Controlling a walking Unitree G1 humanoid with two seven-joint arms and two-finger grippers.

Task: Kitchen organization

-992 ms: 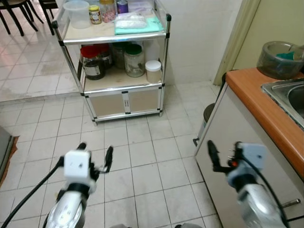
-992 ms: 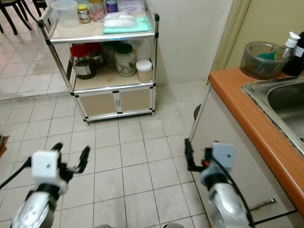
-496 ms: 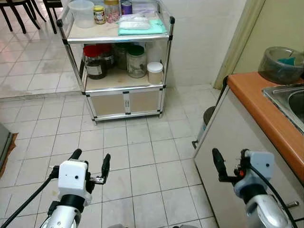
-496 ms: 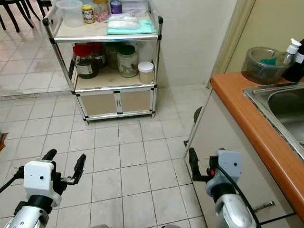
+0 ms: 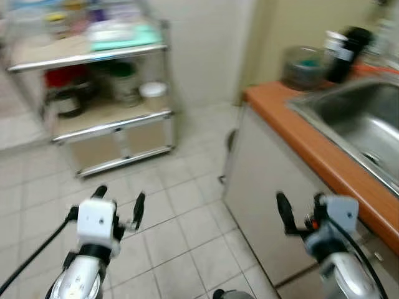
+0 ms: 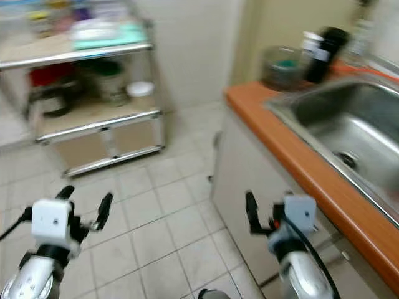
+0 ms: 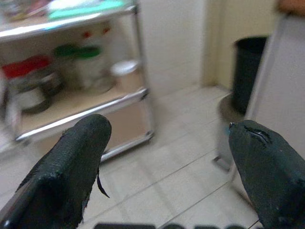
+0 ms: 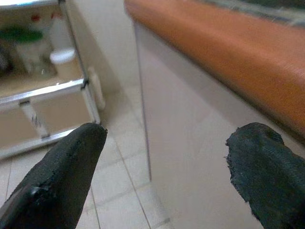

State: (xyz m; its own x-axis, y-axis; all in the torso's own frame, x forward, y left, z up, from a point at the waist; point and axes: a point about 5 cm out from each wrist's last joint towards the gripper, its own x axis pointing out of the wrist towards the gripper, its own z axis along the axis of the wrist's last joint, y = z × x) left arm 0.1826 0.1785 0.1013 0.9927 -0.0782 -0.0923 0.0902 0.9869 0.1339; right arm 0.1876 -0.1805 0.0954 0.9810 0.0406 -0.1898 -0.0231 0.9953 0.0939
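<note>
Left eye view, blurred, suggests the approach step: left gripper (image 5: 118, 205) and right gripper (image 5: 299, 215) hang open and empty at lower frame, the orange bench (image 5: 299, 140) and sink (image 5: 349, 118) at right, next needing a target chosen there.

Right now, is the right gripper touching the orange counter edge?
Apart. In the right wrist view, cabinet front and floor show between the open right gripper and the counter edge; in the right eye view the gripper hangs below it.
</note>
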